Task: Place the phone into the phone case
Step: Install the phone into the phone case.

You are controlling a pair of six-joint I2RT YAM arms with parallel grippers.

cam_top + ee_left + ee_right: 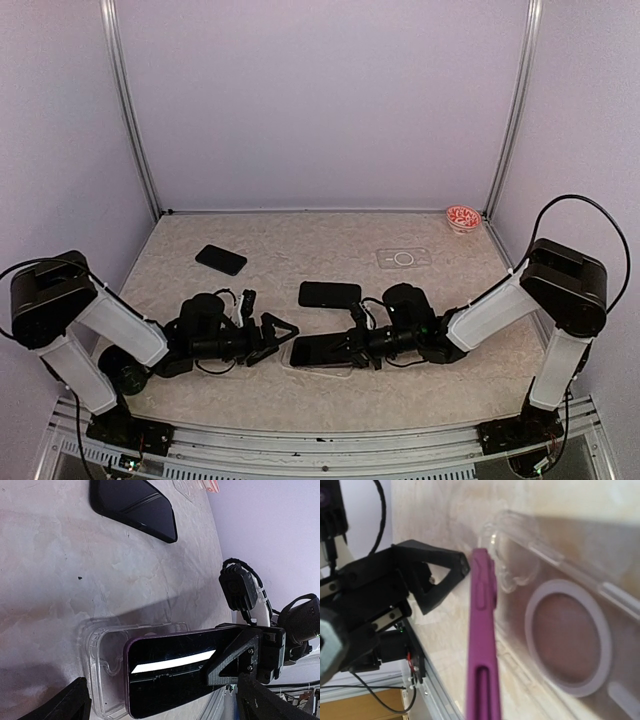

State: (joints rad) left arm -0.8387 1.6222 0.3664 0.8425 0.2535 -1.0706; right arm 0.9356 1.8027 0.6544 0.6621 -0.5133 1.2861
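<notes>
The phone has a purple rim and a dark screen. My right gripper is shut on its right end, with one black finger lying across the screen. It hangs tilted over the clear phone case, which lies flat on the table; the case's left end sticks out from under it. In the right wrist view the phone shows edge-on beside the case with its white ring. My left gripper stands open just left of the case, touching neither.
Two other dark phones lie on the table, one at the back left and one just behind the grippers. A second clear case lies further back. A small red-and-white dish sits in the far right corner.
</notes>
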